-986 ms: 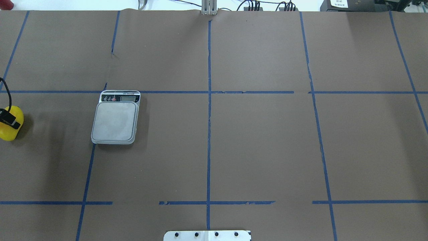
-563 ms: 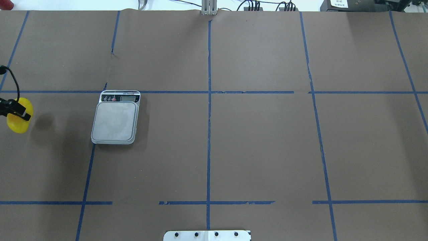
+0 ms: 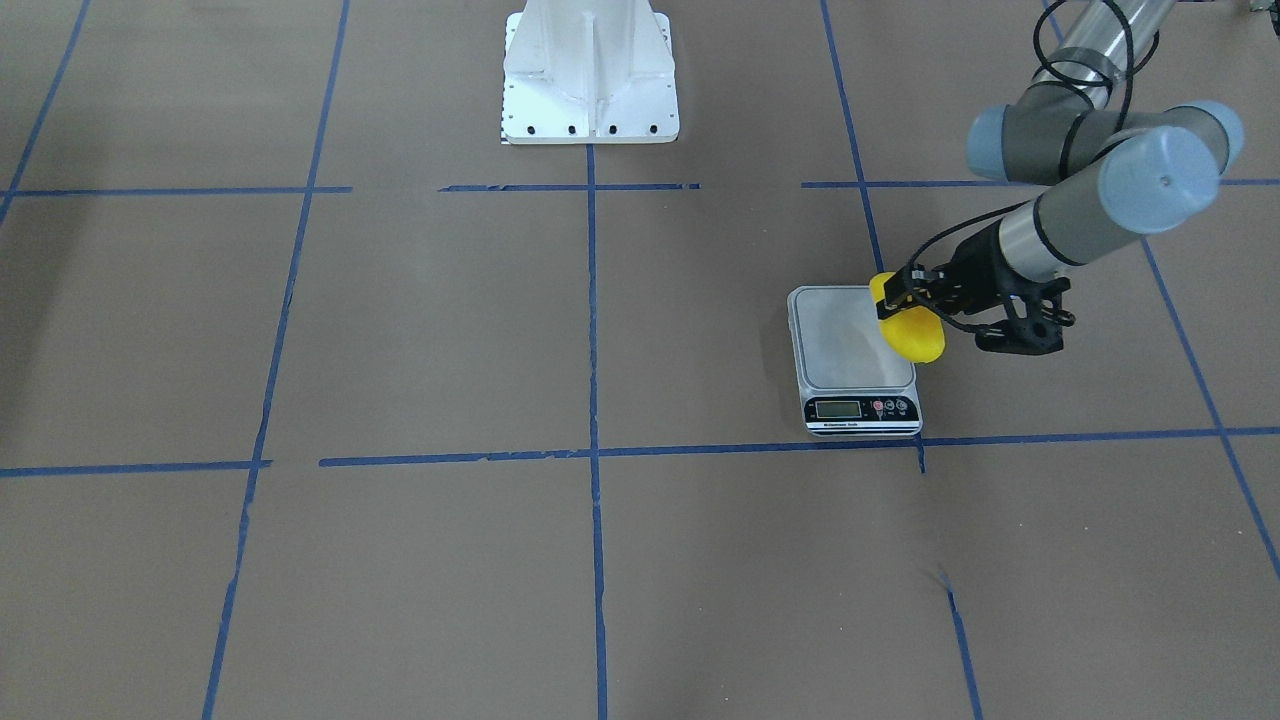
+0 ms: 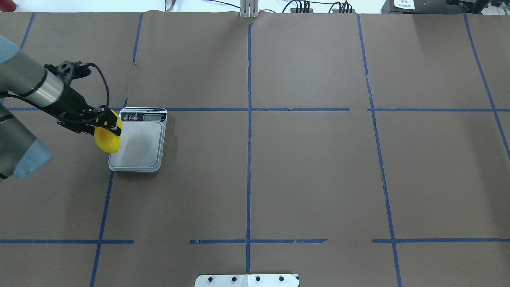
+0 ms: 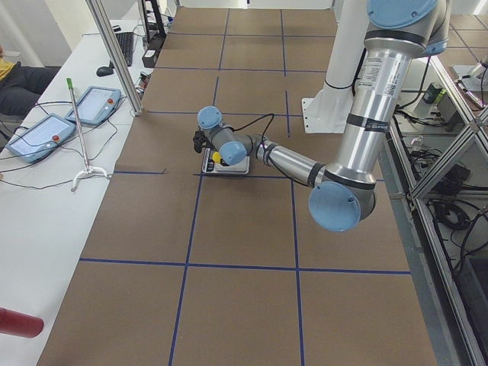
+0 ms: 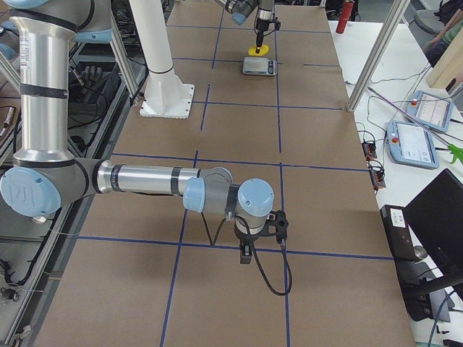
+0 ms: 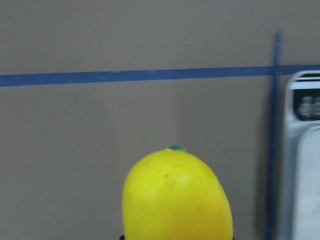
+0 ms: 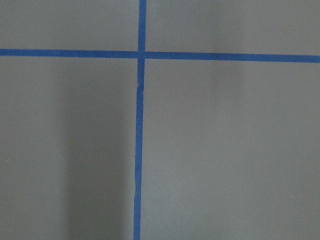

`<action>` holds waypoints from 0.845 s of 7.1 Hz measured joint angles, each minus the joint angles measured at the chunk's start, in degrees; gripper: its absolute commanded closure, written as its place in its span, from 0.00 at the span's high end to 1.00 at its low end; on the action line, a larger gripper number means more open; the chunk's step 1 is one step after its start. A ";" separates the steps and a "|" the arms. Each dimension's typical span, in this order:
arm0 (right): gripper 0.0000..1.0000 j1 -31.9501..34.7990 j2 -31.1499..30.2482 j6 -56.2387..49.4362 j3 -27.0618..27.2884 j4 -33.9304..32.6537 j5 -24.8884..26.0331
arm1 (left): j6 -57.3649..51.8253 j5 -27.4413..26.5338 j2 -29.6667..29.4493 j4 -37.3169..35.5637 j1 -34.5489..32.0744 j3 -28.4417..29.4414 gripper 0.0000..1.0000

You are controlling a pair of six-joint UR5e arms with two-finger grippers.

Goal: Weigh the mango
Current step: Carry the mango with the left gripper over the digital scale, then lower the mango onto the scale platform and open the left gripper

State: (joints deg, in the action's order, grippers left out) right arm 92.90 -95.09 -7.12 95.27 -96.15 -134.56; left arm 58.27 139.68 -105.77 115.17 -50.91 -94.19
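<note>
Swings in from the worktop [image 4: 303, 175] edge with the mango [image 4: 106, 142] clamped in the left end effector [image 4: 109, 122], hovers over the scale [image 4: 139, 147] rim, probably needs centring and lowering next.

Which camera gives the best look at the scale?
The front-facing view: the scale shows nearly whole, display toward the camera, the mango overlapping one edge. Overhead shows it similarly, display far. Both side views show it tiny; the left wrist view catches only its edge.

Left tool [image 4: 108, 122] clamped on mango [image 4: 106, 140], arm stretched out
</note>
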 measured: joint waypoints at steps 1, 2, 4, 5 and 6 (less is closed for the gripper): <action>1.00 0.00 0.00 0.00 0.00 0.00 0.00 | 0.93 -0.41 -0.73 0.11 1.01 0.79 0.00; 1.00 0.00 0.00 0.00 0.00 0.00 0.00 | 1.25 -0.59 -1.40 0.24 1.37 1.74 0.00; 1.00 0.00 0.00 0.00 0.00 0.00 0.00 | 1.31 -0.70 -2.43 0.42 1.57 2.93 0.00; 1.00 0.00 0.00 0.00 0.00 0.00 0.00 | 1.31 -1.22 -2.64 0.47 1.61 3.35 0.00; 1.00 0.00 0.00 0.00 0.00 0.00 0.00 | 1.31 -2.10 -2.77 0.49 1.65 3.62 0.28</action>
State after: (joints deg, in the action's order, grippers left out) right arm 92.90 -95.10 -7.12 95.27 -96.15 -134.56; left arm 59.59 137.58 -108.54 115.65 -49.26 -90.56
